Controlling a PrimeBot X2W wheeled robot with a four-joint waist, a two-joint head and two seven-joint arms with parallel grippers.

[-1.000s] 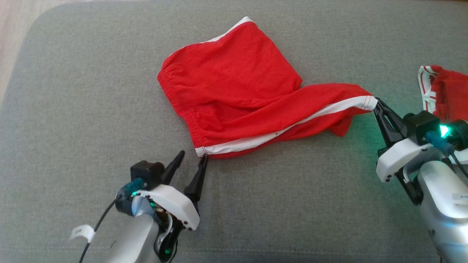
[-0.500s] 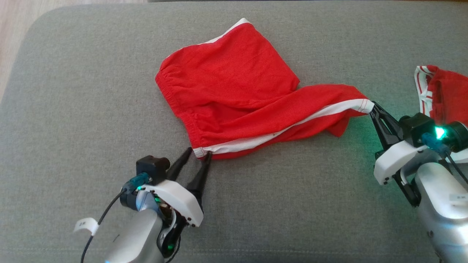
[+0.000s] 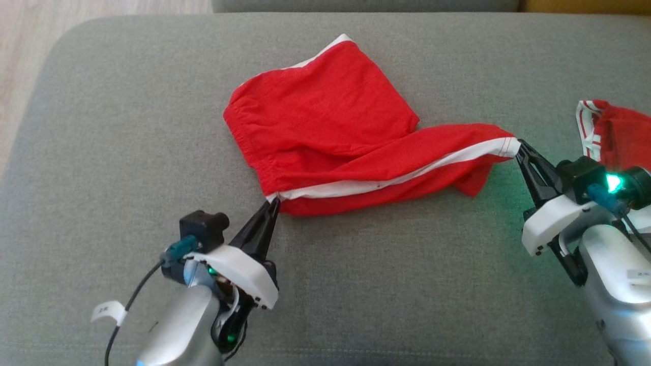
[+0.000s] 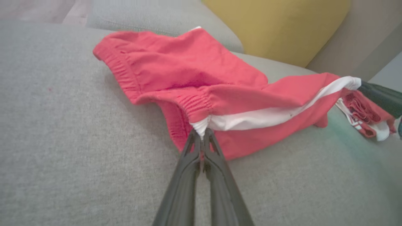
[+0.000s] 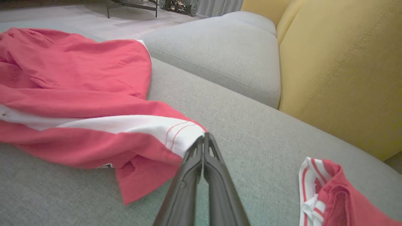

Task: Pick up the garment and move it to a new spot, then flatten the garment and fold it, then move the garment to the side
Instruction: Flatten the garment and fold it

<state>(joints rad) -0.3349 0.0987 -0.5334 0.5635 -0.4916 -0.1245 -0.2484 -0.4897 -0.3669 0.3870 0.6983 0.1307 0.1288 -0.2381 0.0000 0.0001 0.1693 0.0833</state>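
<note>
The garment [image 3: 330, 127] is a pair of red shorts with a white side stripe, lying rumpled on a grey cushion [image 3: 127, 152]. My left gripper [image 3: 273, 202] is shut on the waistband end of the white stripe; in the left wrist view the garment [image 4: 188, 78] bunches between the pinched fingertips of that gripper [image 4: 201, 133]. My right gripper [image 3: 519, 149] is shut on the hem end of the same stripe, which the right wrist view shows as the garment [image 5: 78, 94] caught at the tips of my right gripper [image 5: 204, 138]. The stripe stretches between both grippers.
A second red cloth with white stripes [image 3: 615, 132] lies crumpled at the right edge, behind my right wrist. A yellow cushion [image 5: 342, 62] and a grey cushion [image 5: 220, 47] stand at the back. The cushion's left rim meets a wooden floor [image 3: 20, 51].
My left gripper has moved forward onto the waistband corner and closed on it. The right gripper has kept its hold. The camera has shifted slightly.
</note>
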